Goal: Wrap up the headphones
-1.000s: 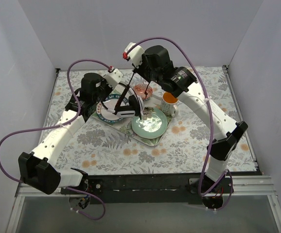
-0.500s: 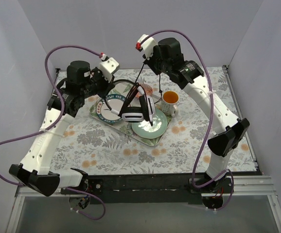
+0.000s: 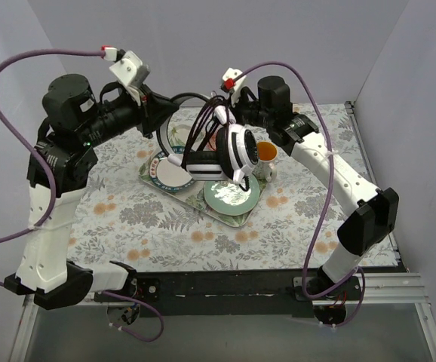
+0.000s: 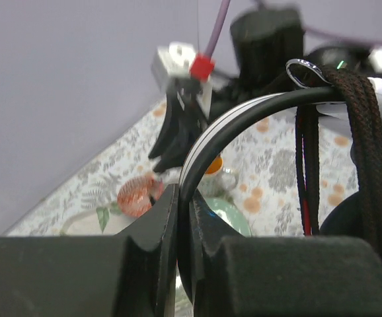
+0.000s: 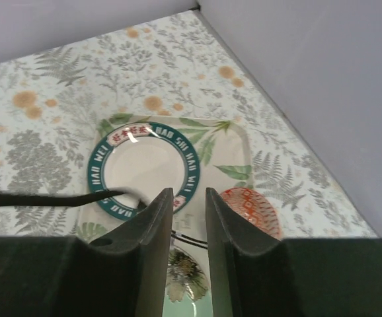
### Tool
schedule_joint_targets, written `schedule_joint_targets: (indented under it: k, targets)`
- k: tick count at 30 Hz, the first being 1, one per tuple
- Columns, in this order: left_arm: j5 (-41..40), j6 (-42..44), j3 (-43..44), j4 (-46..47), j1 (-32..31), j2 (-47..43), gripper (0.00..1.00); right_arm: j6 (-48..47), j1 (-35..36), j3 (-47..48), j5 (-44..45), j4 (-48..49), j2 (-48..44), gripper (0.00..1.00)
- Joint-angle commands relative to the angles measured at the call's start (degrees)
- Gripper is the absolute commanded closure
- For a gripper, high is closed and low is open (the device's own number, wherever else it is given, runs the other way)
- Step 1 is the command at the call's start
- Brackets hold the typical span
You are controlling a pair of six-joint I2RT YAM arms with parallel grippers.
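Headphones cut off right; tray mostly hidden under plates

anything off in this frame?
Nothing spilled or broken. The headphones hang in mid-air over the tray of dishes, headband clamped in the left gripper, with black cable strands draped loosely across them. Right gripper looks empty.

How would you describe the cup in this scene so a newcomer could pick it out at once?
Start at the leaf-print tray in the middle of the flowered table. At its far right corner, just beyond the pale green plate, stands the cup. It is the only upright vessel, white with a handle and an orange inside.
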Motion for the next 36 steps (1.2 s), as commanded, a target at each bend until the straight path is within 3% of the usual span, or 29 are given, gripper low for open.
schedule_joint_targets:
  k: [1, 6, 11, 19, 24, 25, 29, 30, 31, 36]
  targets:
    - [-0.77, -9.6, 8.26, 6.72, -0.24, 0.72, 1.0, 11.63, -0.2, -8.47, -10.26, 20.09, -2.36, 0.63]
    - [-5.87, -11.09, 11.88, 8.56, -0.24, 2.48, 1.0, 19.8, 0.68, -16.65, -11.76, 34.33, -2.1, 0.57]
    - [-13.33, -11.27, 12.85, 9.88, -0.16, 3.01, 1.0, 20.61, 1.29, -23.77, -11.07, 38.23, -4.02, 0.52]
    - [-17.48, -9.25, 12.59, 11.2, -0.24, 3.28, 1.0, 12.35, -0.28, -26.23, 5.19, 21.45, -9.12, 0.41]
    - [-17.14, -8.28, 12.59, 11.73, -0.24, 3.71, 1.0, 7.79, -2.22, -29.76, 16.0, 16.71, -15.0, 0.31]
    - [-16.87, -8.28, 12.59, 11.91, -0.16, 3.72, 1.0, 7.08, -2.31, -29.76, 18.97, 15.91, -15.45, 0.25]
    - [-18.27, -8.11, 12.24, 12.96, -0.24, 4.33, 1.0, 4.79, -2.4, -30.28, 21.46, 15.38, -17.82, 0.2]
    - [-19.06, -8.02, 12.23, 13.66, -0.16, 4.42, 1.0, 4.35, -2.31, -31.33, 20.33, 16.16, -19.13, 0.19]
    - [-20.63, -7.85, 11.97, 14.1, -0.24, 4.59, 1.0, 4.26, -2.05, -32.21, 16.67, 17.65, -19.84, 0.11]
    - [-23.72, -6.53, 11.53, 16.39, -0.24, 6.17, 1.0, 1.19, 6.1, -42.21, 14.96, 34.22, -23.45, 0.06]
